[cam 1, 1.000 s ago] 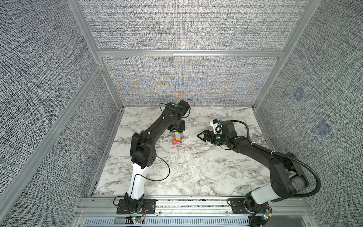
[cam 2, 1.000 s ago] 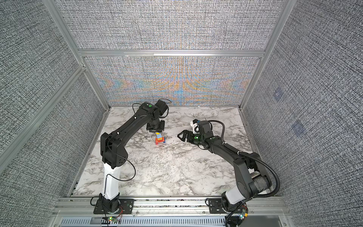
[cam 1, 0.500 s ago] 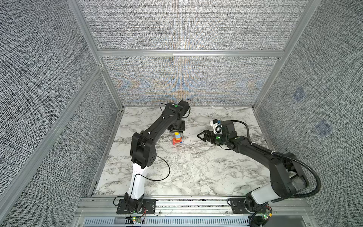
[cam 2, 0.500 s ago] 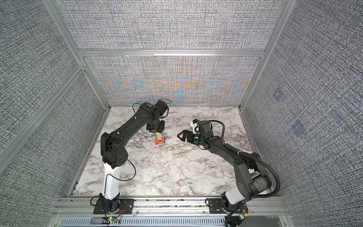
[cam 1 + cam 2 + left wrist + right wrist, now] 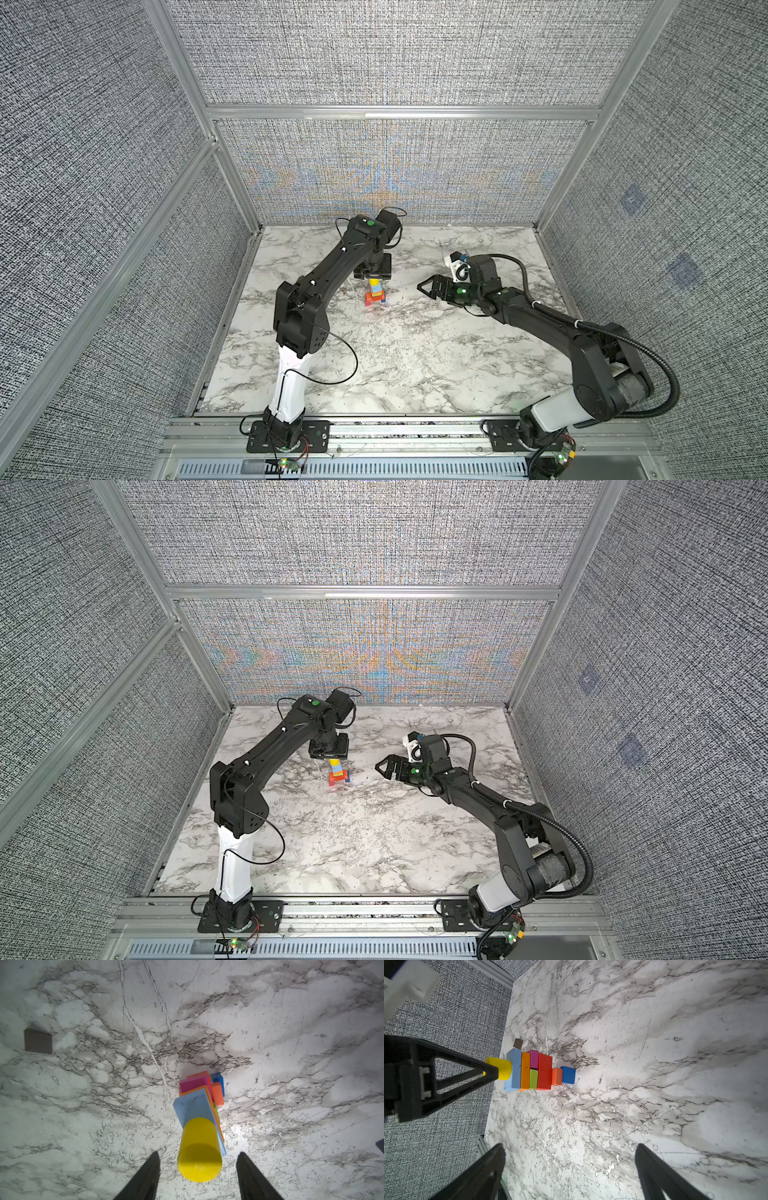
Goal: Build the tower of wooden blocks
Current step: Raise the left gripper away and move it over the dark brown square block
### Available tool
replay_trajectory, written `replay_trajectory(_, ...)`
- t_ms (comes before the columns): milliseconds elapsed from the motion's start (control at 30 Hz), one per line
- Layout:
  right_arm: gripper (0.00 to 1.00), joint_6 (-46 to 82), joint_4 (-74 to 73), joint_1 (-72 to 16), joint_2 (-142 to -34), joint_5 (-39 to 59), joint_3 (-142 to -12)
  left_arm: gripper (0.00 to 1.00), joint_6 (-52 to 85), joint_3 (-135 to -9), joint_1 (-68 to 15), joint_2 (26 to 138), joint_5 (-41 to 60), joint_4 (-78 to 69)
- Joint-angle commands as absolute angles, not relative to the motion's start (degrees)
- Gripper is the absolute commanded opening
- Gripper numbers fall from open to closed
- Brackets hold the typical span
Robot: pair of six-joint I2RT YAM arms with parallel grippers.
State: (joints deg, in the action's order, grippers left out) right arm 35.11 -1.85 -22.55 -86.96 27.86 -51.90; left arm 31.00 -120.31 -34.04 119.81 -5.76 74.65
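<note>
Left gripper [image 5: 198, 1154], seen from its wrist, stood spread around the yellow round wood block [image 5: 199, 1147] — not touching. Right wrist: right gripper [image 5: 570, 1145] was spread, empty; tall tower of painted wood blocks [image 5: 545, 1071] stood, small brown wood cube [image 5: 518, 1043] lay apart — not stacked yet. In both top views the tower stood near the middle of the white marble table [image 5: 415, 353].

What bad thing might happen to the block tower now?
1. The left claw stands open around the yellow cylinder on top of the tower. If it lifts crookedly, a finger might nudge the cylinder off.
2. The tower is tall and narrow, so one bump could topple it.
3. The brown block lies loose on the table. Setting it on the cylinder's small top might be tricky.
</note>
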Motion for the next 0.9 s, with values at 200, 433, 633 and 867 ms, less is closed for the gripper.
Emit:
replay_trajectory(200, 0.99, 33.7, -1.7, -22.5, -84.5, 25.6, -51.2, 0.91, 30.0, -119.1, -33.1, 111.9, -13.6, 77.9)
replay_trajectory(433, 0.99, 32.8, 0.0, -22.6, -82.8, 22.9, -51.0, 0.99, 36.0, -101.8, -25.8, 97.4, -16.8, 69.0)
replay_trajectory(633, 0.99, 32.3, 0.7, -22.5, -81.3, 22.0, -50.6, 0.99, 39.5, -82.5, -16.7, 89.2, -18.2, 56.9)
replay_trajectory(867, 0.99, 32.9, 0.0, -22.5, -82.5, 22.4, -50.6, 0.95, 45.4, -76.2, -9.3, 92.0, -14.4, 51.3)
